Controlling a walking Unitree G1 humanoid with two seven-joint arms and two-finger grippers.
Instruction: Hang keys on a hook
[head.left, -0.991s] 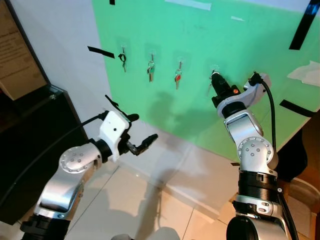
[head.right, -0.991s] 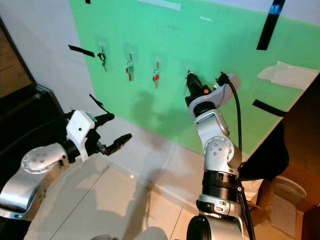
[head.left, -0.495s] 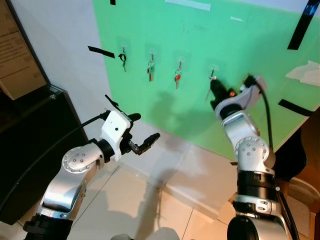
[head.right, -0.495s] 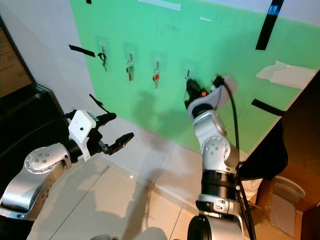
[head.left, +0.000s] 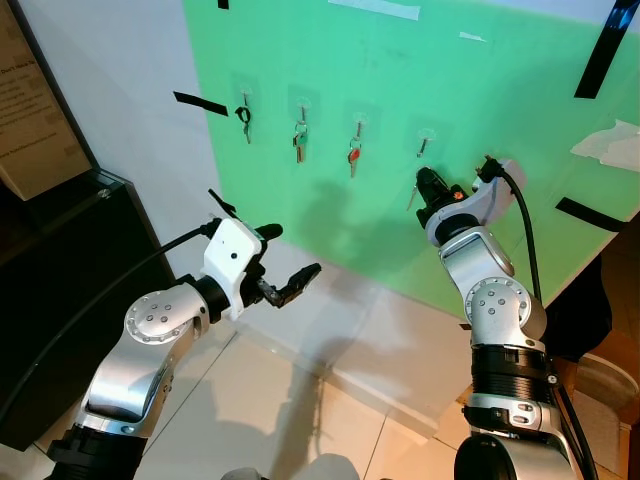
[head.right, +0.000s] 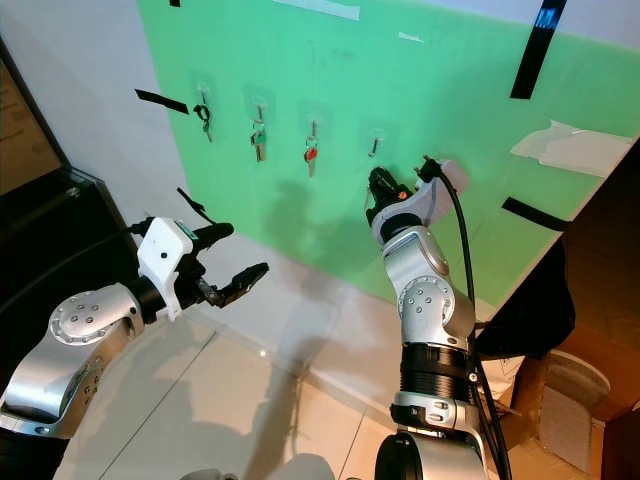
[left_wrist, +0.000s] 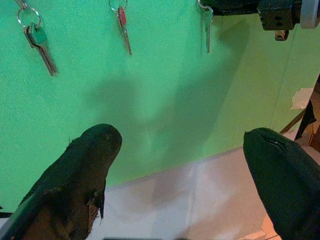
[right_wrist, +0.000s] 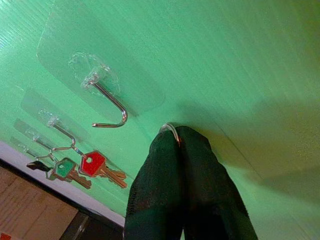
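Right tool (right_wrist: 176, 137) raised with fingers pinched together; left tool (head.left: 282, 262) held forward, fingers spread.

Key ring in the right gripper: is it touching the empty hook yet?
Apart. The right wrist view shows the key ring, pinched between the right gripper's shut fingers, just off the hook's curled tip, with bare green board visible between them.

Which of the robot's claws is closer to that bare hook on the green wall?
The right gripper, holding a key ring just below the bare hook. The left gripper hangs lower, far off to the robot's left.
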